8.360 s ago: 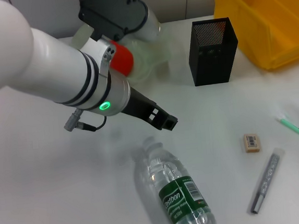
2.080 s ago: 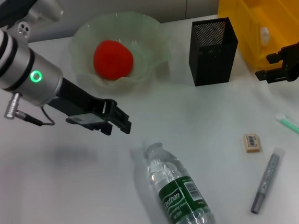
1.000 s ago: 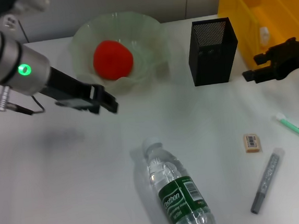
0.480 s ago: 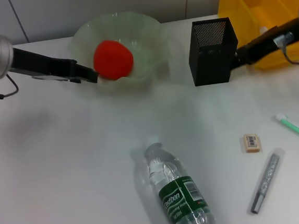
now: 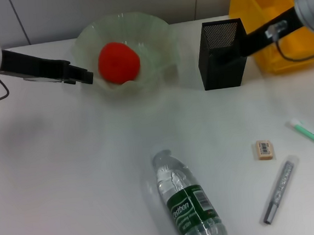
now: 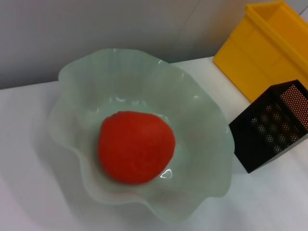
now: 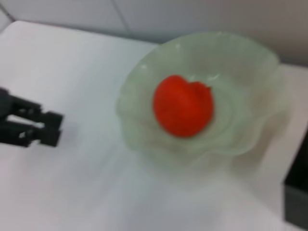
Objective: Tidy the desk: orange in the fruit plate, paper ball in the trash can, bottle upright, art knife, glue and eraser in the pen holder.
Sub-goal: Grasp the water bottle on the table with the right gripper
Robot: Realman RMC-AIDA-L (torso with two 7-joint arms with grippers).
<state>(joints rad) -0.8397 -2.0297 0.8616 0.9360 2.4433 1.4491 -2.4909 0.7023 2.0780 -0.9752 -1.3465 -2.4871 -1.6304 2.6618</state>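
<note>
Orange sits in fruit plate at upper centre; bottle lies flat at lower centre, apparently next for righting; left gripper empty beside plate, right gripper jaws cannot be told.

White, smooth matte desk top: fills the near and middle field of the head view and carries soft grey shadows. Pale grey panelled wall: rises directly behind the desk's far edge, divided by thin dark vertical seams. Both wrist views show the same desk top meeting the wall.
</note>
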